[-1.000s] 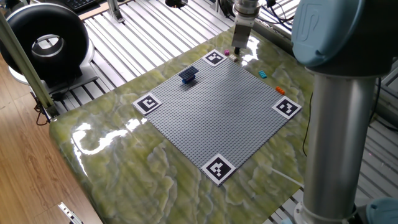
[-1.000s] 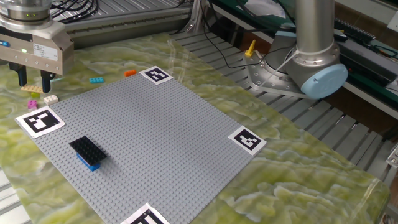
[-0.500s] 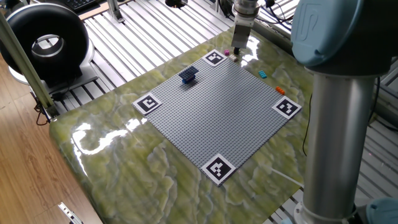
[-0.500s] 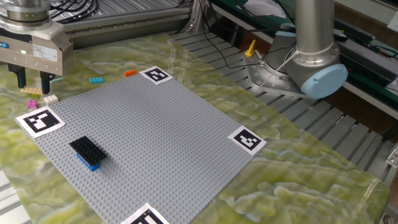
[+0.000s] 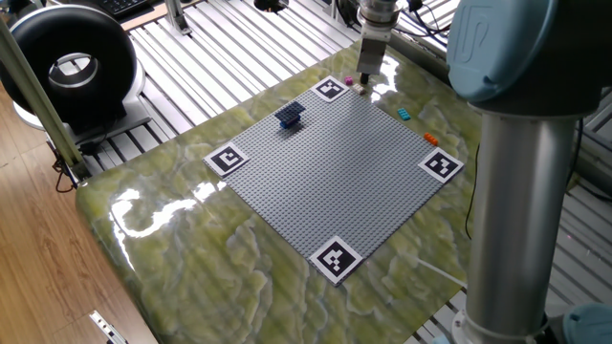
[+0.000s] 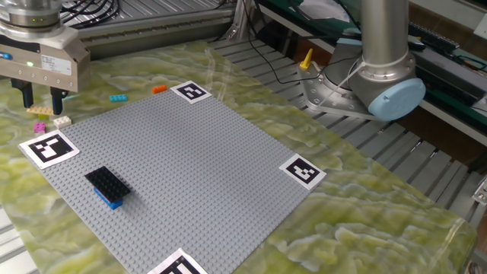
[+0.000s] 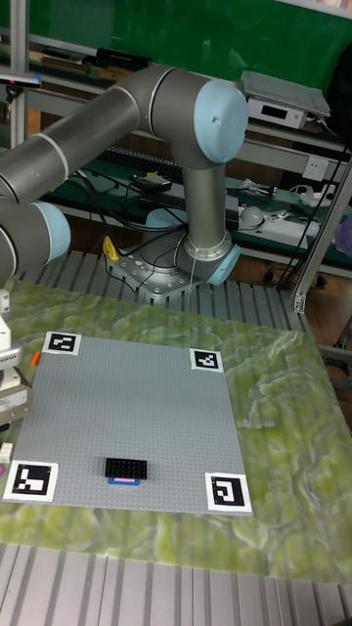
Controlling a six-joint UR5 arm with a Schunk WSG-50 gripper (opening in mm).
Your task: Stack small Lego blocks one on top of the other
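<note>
My gripper (image 6: 40,100) hangs open over the far-left corner of the table, nothing between its fingers. Just below it lie a yellow-tan small Lego block (image 6: 38,110), a magenta one (image 6: 39,127) and a pale tan one (image 6: 62,120), all apart from the fingers. A cyan block (image 6: 118,97) and an orange block (image 6: 159,89) lie further right on the marble. On the grey baseplate (image 6: 198,167) a dark block sits on a blue one (image 6: 106,185). In one fixed view the gripper (image 5: 363,78) stands beside the magenta block (image 5: 349,82), with the stack (image 5: 290,116) to the left.
Black-and-white marker squares (image 6: 48,147) (image 6: 190,92) (image 6: 303,172) sit at the baseplate's corners. The arm's base (image 6: 380,76) stands at the far right beyond the table edge. A black ring-shaped device (image 5: 72,62) sits off the table.
</note>
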